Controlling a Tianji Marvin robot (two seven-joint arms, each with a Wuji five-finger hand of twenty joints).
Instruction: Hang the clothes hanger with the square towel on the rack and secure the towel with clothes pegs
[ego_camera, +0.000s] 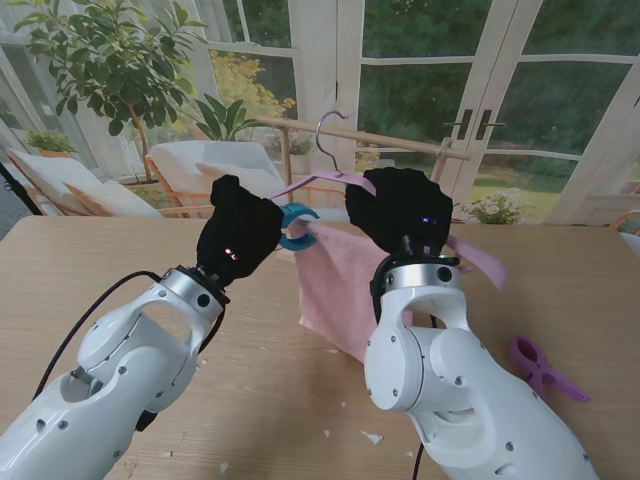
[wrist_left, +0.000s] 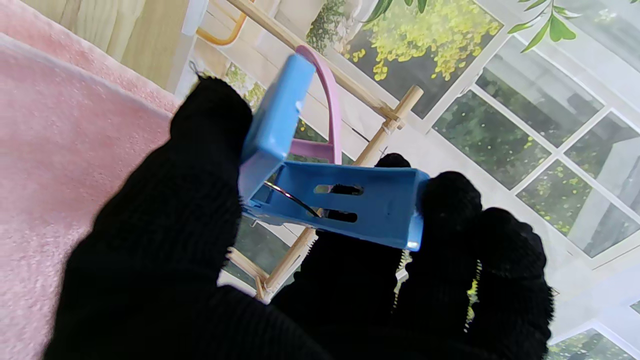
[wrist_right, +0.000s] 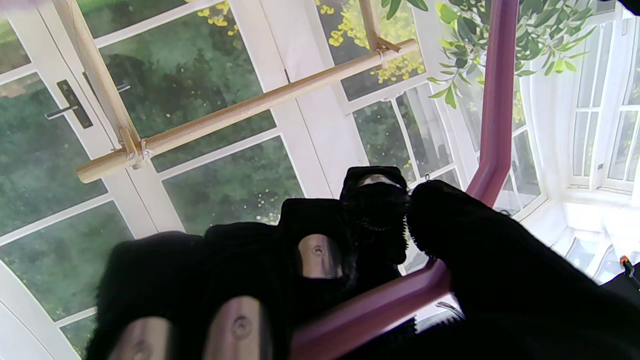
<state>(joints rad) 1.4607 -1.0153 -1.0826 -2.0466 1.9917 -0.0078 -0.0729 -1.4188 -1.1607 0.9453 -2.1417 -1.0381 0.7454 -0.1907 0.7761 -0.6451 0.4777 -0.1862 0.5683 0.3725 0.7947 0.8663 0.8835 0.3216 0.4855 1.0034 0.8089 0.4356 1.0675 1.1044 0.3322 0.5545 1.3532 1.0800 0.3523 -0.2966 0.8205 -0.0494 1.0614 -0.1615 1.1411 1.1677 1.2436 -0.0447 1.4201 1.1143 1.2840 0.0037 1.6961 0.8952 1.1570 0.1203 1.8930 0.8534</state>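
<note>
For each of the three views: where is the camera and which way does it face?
Stand: above the shoulders, facing down at the table; both arms, left hand, right hand.
Left wrist: along black fingers squeezing the blue peg beside the pink towel.
Right wrist: along fingers gripping the hanger.
Both wrist views share the wooden rack.

The right hand (ego_camera: 400, 215) hides part of the hanger's (ego_camera: 335, 181) right arm (its hook shows); the pink towel's (ego_camera: 345, 290) right part sits behind the forearm.

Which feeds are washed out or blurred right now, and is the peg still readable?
Stand view: bright windows behind, right end of the pink hanger smeared. Left wrist view: blue peg sharp in the left hand; pink towel soft. Right wrist view: glare at one corner; right hand dark, backlit, shut on the hanger.
</note>
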